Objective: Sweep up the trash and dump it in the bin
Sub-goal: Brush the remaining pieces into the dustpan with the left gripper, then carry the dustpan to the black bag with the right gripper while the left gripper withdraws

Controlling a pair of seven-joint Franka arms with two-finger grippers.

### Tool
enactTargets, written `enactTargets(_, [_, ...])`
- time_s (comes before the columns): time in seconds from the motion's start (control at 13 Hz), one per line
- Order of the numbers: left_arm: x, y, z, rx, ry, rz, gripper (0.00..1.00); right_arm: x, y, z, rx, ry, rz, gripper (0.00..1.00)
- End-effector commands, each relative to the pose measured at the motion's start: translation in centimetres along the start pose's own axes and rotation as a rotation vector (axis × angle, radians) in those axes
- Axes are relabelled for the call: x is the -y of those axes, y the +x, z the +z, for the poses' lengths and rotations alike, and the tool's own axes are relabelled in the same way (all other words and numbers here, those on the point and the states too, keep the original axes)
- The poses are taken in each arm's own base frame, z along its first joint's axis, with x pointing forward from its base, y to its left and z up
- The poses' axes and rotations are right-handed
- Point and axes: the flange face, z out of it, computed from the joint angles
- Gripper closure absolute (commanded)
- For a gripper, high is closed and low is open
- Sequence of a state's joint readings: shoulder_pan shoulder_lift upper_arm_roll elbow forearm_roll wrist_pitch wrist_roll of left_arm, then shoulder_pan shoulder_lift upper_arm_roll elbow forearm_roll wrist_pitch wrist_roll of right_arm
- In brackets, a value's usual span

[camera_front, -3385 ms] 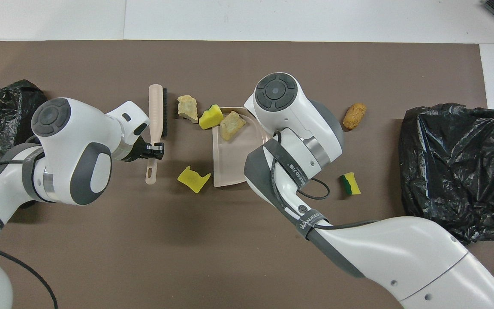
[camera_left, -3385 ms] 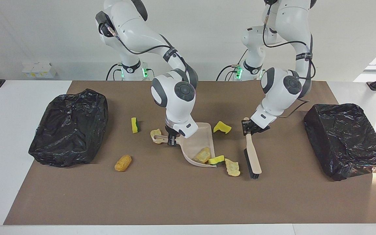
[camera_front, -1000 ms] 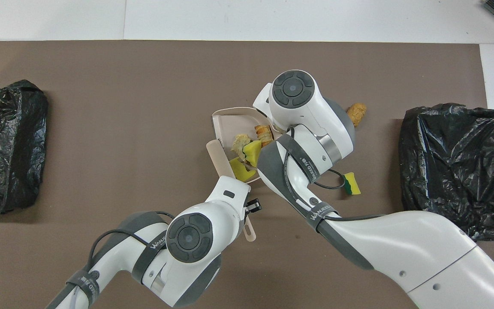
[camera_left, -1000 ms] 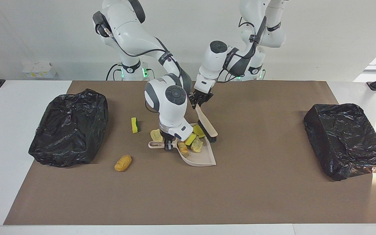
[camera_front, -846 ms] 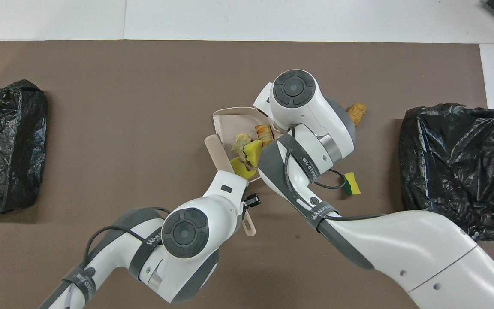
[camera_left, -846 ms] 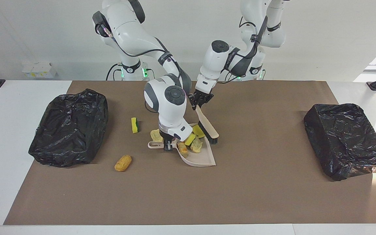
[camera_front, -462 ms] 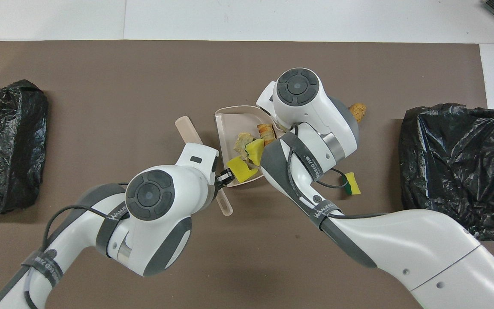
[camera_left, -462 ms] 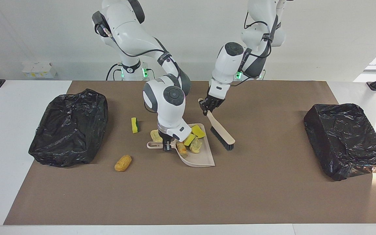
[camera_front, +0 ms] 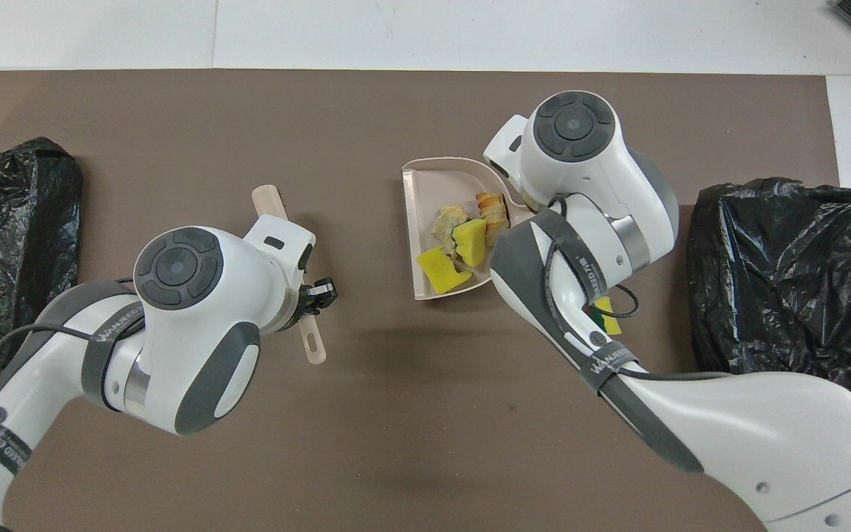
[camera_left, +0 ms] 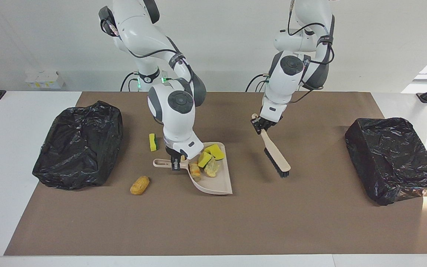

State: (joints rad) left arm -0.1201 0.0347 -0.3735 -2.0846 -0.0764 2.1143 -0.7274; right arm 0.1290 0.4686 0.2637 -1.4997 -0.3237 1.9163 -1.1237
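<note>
My right gripper (camera_left: pixel 175 163) is shut on the handle of the beige dustpan (camera_left: pixel 215 185), also seen in the overhead view (camera_front: pixel 425 188). The pan holds several trash scraps: two yellow sponge pieces (camera_left: pixel 215 151) (camera_front: pixel 442 270) and two bread-like lumps (camera_left: pixel 211 168) (camera_front: pixel 490 209). A green-backed sponge (camera_left: pixel 153 142) and an orange lump (camera_left: pixel 139 185) lie loose on the mat beside the pan, toward the right arm's end. My left gripper (camera_left: pixel 260 124) (camera_front: pixel 318 295) is shut on the brush (camera_left: pixel 277 157) (camera_front: pixel 312 343). It holds the brush tilted, bristles down, over the mat between the pan and the left arm's end.
A black bag-lined bin (camera_left: pixel 78 144) (camera_front: pixel 780 281) stands at the right arm's end. A second one (camera_left: pixel 393 157) (camera_front: pixel 12 244) stands at the left arm's end. A brown mat (camera_left: pixel 213 226) covers the table.
My left gripper has carried the brush away from the dustpan toward the left arm's end. My right gripper has shifted the loaded dustpan toward the right arm's end.
</note>
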Motion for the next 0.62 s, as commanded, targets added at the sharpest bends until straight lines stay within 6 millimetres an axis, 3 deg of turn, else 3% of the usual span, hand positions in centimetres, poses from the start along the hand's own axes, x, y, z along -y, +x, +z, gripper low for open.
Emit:
enactTargets(0.0, [0.4, -4.2, 0.1, -0.007, 0.061, 0.062, 1.00, 3.2, -4.9, -3.2, -0.032, 0.011, 0.048, 1.00])
enactTargets(0.08, [0.2, -7.1, 0.8, -0.017, 0.074, 0.097, 1.00, 4.2, -6.4, -4.6, -0.034, 0.000, 0.063, 1.00])
enactTargets(0.23, [-0.3, -10.7, 2.2, -0.004, 0.061, 0.121, 1.00, 5.8, -10.2, -7.2, -0.058, -0.018, 0.094, 1.00])
enactTargets(0.54, [-1.7, -17.6, 4.7, 0.048, -0.025, 0.150, 1.00, 10.6, -19.0, -9.5, -0.066, -0.028, 0.145, 1.00])
